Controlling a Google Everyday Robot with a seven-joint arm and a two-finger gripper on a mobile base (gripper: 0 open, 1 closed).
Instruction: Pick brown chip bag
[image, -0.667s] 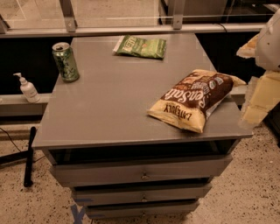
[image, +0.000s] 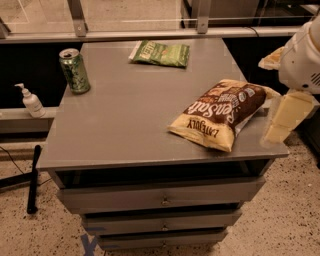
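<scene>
The brown chip bag (image: 222, 112) lies on the grey cabinet top (image: 125, 125) near its right front corner. It is puffy, with a dark brown middle, pale yellow ends and "LATE JULY" on the near end. My gripper (image: 276, 90) is at the right edge of the view, just right of the bag's far end. It is open and empty. One cream finger (image: 287, 115) hangs beside the cabinet's right edge and the other (image: 272, 59) is higher up. No contact with the bag shows.
A green soda can (image: 74, 70) stands at the back left of the top. A flat green bag (image: 161, 53) lies at the back middle. A white pump bottle (image: 31, 101) stands on a ledge to the left. Drawers (image: 162, 200) sit below the top.
My gripper has shifted slightly left, closer to the bag's right end. The bag, can and green bag have not moved.
</scene>
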